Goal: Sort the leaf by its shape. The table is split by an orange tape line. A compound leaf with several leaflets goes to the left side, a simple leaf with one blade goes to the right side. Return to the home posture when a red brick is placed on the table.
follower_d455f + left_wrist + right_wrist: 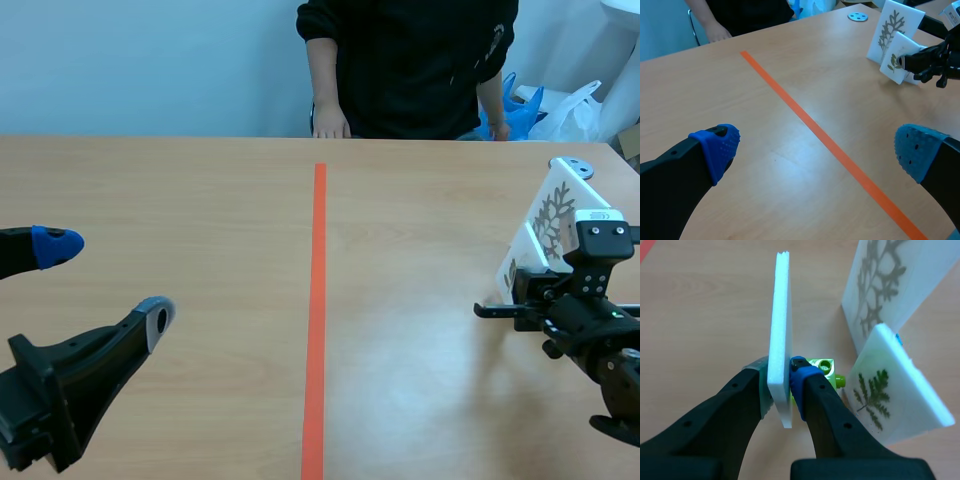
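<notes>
Pale blue wall (150,60) behind wooden table (180,200); white and blue plastic bags (565,110) far right; possibly chair frame (691,22).

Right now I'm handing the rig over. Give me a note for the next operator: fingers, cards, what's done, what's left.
Left gripper: open, holding nothing, on the left of the orange tape line.
Right gripper: fingers shut on a white foam card, held upright and edge-on. Its leaf cannot be read from the wrist view.
Beside it, right of the line: a small card with a green compound leaf, a tall card with a grey branching leaf, both tilted, and a green brick.
Done: one card gripped; none lies on the left side.
Left: place the held card by shape. No red brick in view, so no homing yet.
</notes>
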Tool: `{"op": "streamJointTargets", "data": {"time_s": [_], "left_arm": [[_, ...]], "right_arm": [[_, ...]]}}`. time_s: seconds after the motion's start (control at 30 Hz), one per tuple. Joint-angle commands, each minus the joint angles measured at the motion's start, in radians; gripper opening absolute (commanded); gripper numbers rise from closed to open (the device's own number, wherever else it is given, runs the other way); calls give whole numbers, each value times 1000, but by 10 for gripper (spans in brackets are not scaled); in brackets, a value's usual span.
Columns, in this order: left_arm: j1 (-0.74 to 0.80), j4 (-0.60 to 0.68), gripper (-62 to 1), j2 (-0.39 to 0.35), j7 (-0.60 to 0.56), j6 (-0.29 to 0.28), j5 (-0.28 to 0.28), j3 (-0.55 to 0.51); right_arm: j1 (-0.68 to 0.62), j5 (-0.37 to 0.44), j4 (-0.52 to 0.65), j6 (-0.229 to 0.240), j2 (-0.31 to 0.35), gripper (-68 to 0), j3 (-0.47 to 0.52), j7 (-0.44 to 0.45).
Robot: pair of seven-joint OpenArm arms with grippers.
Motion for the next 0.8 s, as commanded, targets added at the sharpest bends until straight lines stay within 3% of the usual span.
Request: {"op": "streamJointTargets", "data": {"time_s": [0.0, 0.1, 0.33, 0.57, 0.77], "left_arm": [[0, 14, 14, 2, -14, -1, -7, -3], [0, 14, 14, 2, -14, -1, -7, -3], [0, 14, 14, 2, -14, -1, -7, -3], [0, 14, 14, 2, -14, -1, -7, -3], [0, 14, 14, 2, -14, -1, -7, -3]], "right_arm": [[14, 3, 7, 0, 11, -637, 0, 29], [14, 3, -5, 0, 11, -631, 0, 30], [14, 3, -12, -7, 11, -521, 0, 29], [14, 8, -10, -3, 17, -295, 1, 70], [11, 12, 65, 8, 36, -217, 10, 69]]}}
